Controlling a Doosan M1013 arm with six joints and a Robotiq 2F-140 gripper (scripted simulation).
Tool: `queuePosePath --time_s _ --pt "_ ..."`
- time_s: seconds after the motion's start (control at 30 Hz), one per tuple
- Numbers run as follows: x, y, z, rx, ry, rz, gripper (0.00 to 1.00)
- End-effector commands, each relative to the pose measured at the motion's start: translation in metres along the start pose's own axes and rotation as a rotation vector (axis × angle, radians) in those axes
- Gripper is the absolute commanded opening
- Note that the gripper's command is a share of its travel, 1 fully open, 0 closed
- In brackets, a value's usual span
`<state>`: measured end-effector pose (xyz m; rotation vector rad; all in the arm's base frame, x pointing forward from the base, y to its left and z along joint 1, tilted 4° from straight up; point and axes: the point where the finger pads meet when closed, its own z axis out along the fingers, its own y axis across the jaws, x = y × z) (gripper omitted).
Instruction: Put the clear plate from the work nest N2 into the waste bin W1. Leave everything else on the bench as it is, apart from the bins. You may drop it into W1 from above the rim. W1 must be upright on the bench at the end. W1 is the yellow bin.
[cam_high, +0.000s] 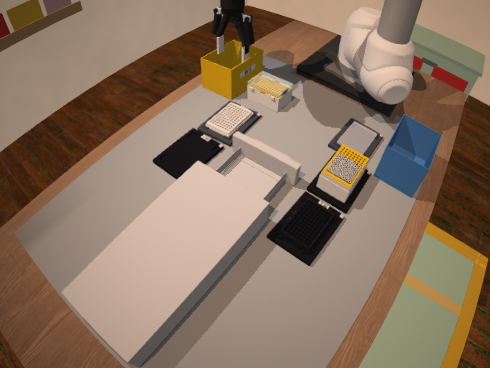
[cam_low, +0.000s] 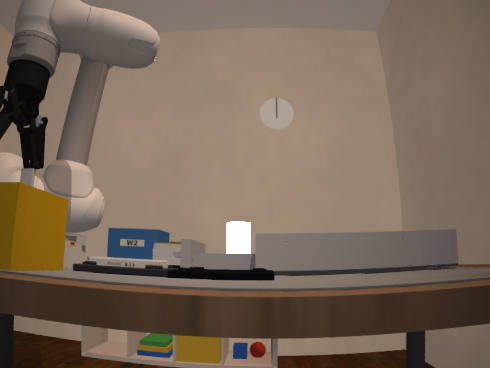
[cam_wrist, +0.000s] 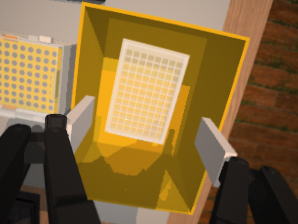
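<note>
The yellow bin W1 stands upright at the far left of the bench; it also shows in the exterior view and fills the wrist view. The clear plate lies inside the bin, below the fingers and apart from both pads. My gripper hangs open right above the bin's rim, also seen in the top view. Nothing is between its fingers.
A yellow tip box sits beside W1. A white plate on a nest, an empty black nest, a black plate, a tip rack, a blue bin and large white housings stand on the bench.
</note>
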<state>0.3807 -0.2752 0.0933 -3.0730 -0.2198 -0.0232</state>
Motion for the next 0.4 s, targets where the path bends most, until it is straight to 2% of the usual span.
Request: queuePosePath --time_s 0.0,0.37 --pt "0.0000 0.0000 -0.0037 0.000 0.000 0.000 0.70" --pt "0.0000 0.0000 -0.0051 0.000 0.000 0.000 0.70"
